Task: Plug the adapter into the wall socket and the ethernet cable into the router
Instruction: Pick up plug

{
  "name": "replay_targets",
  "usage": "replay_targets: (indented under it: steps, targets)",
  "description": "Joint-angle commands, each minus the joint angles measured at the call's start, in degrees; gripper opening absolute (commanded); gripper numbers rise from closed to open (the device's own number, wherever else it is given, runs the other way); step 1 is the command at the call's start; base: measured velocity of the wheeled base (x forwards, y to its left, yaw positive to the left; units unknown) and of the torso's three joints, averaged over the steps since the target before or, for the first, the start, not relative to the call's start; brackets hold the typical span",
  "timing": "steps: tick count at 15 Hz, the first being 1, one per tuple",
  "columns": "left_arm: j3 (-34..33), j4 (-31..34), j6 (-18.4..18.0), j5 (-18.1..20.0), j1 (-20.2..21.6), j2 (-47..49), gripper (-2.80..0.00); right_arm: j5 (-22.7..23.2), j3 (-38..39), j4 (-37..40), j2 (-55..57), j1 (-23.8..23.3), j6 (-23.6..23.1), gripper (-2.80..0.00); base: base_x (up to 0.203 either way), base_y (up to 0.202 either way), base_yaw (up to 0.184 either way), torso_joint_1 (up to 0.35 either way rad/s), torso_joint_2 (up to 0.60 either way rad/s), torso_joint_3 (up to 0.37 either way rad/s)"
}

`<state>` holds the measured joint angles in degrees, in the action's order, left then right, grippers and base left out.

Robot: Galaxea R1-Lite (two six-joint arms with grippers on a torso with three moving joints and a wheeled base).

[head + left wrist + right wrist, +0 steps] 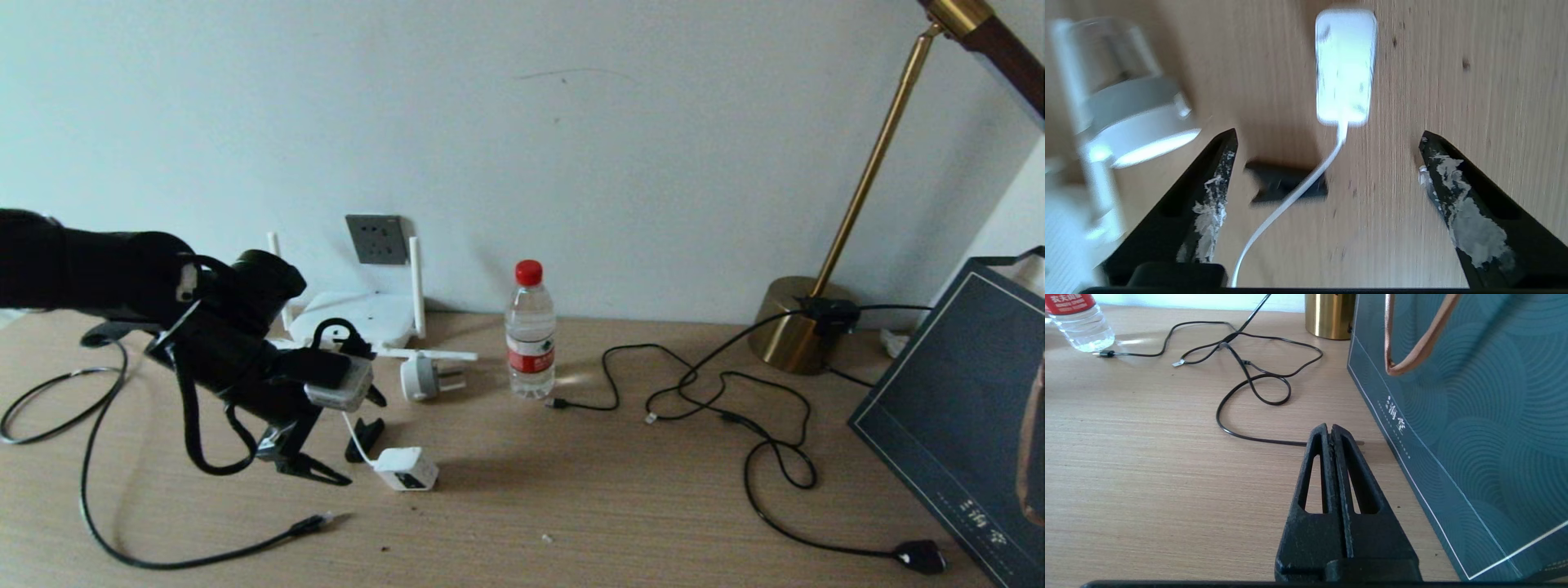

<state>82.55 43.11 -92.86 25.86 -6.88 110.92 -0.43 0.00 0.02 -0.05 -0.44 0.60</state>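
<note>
The left gripper (1327, 163) is hovering with fingers spread wide over the adapter (406, 469), which is lying on the table (571, 506); the right gripper (1329, 430) is resting closed and empty beside the paper bag (1474, 416)

I see a water bottle (530, 330) with a red cap standing upright on the wooden desk (571, 490), a round grey-white plug (424, 378) lying beside it, thin black cords (718, 392) looping toward a brass lamp base (790, 325), and a dark teal paper bag (963, 408).
</note>
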Motion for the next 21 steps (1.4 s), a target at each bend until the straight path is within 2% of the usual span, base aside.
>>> replay_targets:
  steps: [1,3,5,8,12,21]
  targets:
    - [1.2,0.2,2.9,0.1,-2.3,3.1,0.0,0.0,0.0,0.0,0.0,0.0,0.0,-2.8,0.0,0.0,0.0,0.0,0.0,0.0]
    - [4.0,0.2,4.3,-0.3,-4.7,4.6,0.0,0.0,0.0,0.0,0.0,0.0,0.0,-2.8,0.0,0.0,0.0,0.0,0.0,0.0]
    - [7.2,0.7,5.0,-3.2,-7.1,6.6,0.0,0.0,0.0,0.0,0.0,0.0,0.0,-2.8,0.0,0.0,0.0,0.0,0.0,0.0]
    - [9.4,2.3,7.3,-5.5,-9.7,7.4,0.0,0.0,0.0,0.0,0.0,0.0,0.0,-2.8,0.0,0.0,0.0,0.0,0.0,0.0]
    - [9.6,3.1,7.4,-7.7,-10.3,7.6,0.0,0.0,0.0,0.0,0.0,0.0,0.0,-2.8,0.0,0.0,0.0,0.0,0.0,0.0]
    - [8.1,2.8,8.4,-7.8,-10.7,7.8,0.0,0.0,0.0,0.0,0.0,0.0,0.0,-2.8,0.0,0.0,0.0,0.0,0.0,0.0]
